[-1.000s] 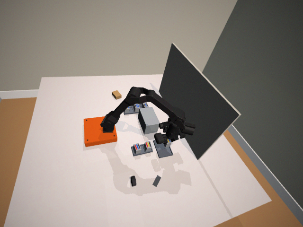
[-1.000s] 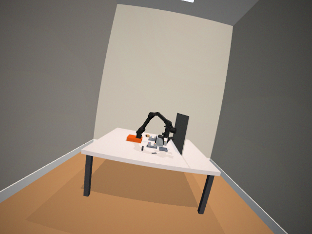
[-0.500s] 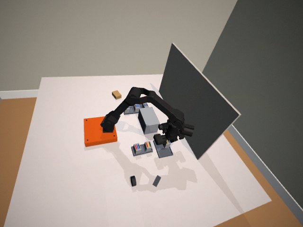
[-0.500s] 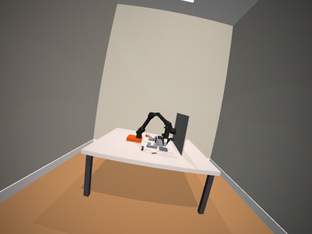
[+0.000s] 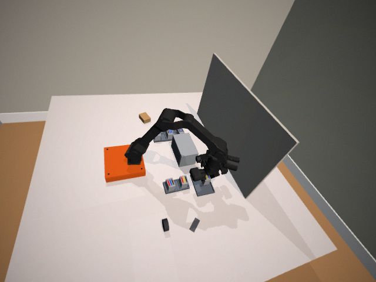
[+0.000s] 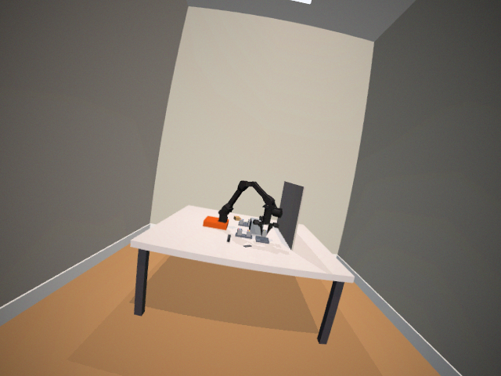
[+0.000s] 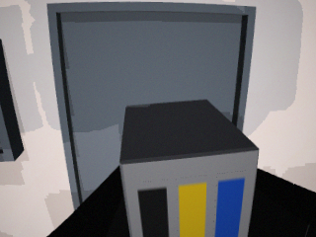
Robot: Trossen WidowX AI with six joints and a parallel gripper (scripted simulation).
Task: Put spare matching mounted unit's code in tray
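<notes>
My gripper (image 5: 204, 176) (image 6: 265, 227) is shut on a small grey spare (image 5: 208, 179) (image 7: 188, 185) whose face shows black, yellow and blue stripes. It holds the spare just above the flat grey tray (image 5: 205, 190) (image 6: 261, 239) (image 7: 63, 99), which fills the wrist view behind the spare. The mounted unit (image 5: 184, 148) (image 6: 255, 226), a plain grey box, stands just behind the tray; its back is hidden from these views. Two more striped spares (image 5: 170, 183) (image 5: 183, 180) sit in a grey holder left of the tray.
A tall dark panel (image 5: 242, 127) (image 6: 292, 214) stands close on the right of the gripper. More spares (image 5: 171, 131) sit behind the unit. The arm's orange base (image 5: 120, 171), a brown block (image 5: 144, 117), a black cylinder (image 5: 165, 224) and a dark flat piece (image 5: 194, 224) lie on the table.
</notes>
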